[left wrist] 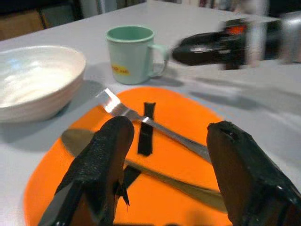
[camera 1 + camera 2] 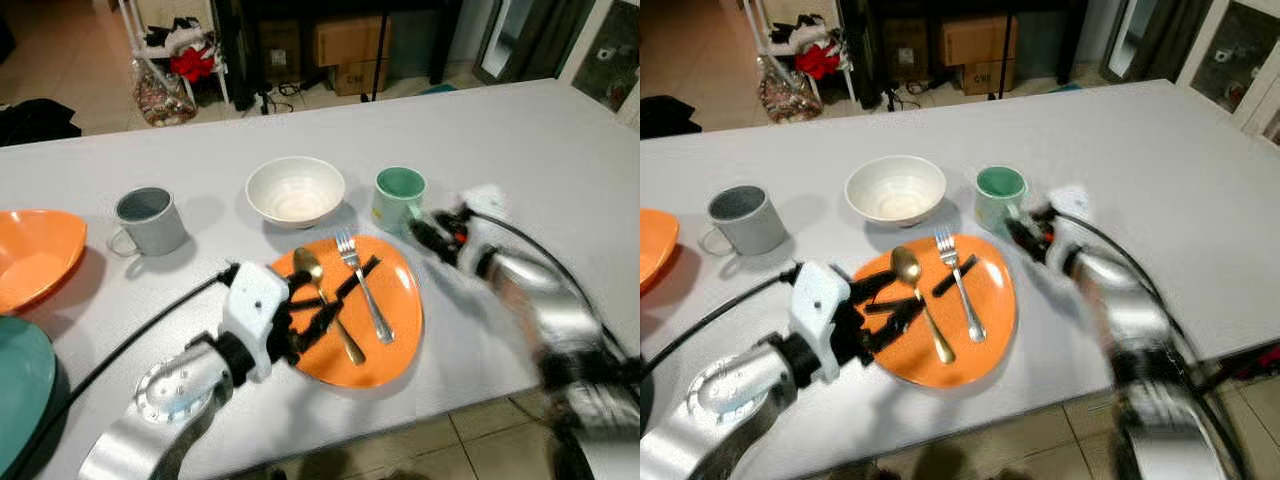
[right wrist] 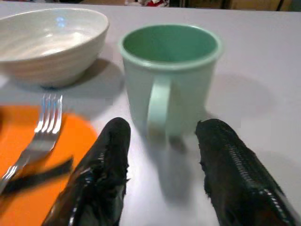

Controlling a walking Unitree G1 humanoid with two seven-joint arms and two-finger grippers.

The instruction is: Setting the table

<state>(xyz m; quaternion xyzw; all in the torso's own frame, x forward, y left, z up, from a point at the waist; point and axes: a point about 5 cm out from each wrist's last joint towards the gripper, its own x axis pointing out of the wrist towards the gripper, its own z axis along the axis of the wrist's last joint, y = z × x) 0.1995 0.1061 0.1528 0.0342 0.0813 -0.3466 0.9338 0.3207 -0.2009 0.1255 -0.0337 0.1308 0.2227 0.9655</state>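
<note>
On inspection, an orange plate (image 2: 385,350) lay at the near edge of the grey tabletop (image 2: 520,140), carrying a gold spoon (image 2: 325,295) and a silver fork (image 2: 362,285) side by side. A white bowl (image 2: 295,190) stood just behind the plate, a green mug (image 2: 399,198) beside the bowl, and a grey mug (image 2: 148,220) well off to the left. An orange bowl (image 2: 35,255) and a teal dish (image 2: 20,390) sat at the far left.

The left hand (image 1: 164,155) hovered over the plate with fingers spread, gripping nothing, the spoon and fork lying beneath it. The right hand (image 3: 162,165) was a little above the tabletop, fingers parted to either side of the green mug's handle, holding nothing; whether they touched the handle could not be told. Its arm was blurred in the head views.

Judgement: the step in hand appeared to be taking the green mug by its handle. To do it well, the right hand should centre the handle between the fingers, close squarely, and lift straight up, keeping the mug level and clear of the plate rim and the fork tines. The left hand should stay clear until the mug is placed.
</note>
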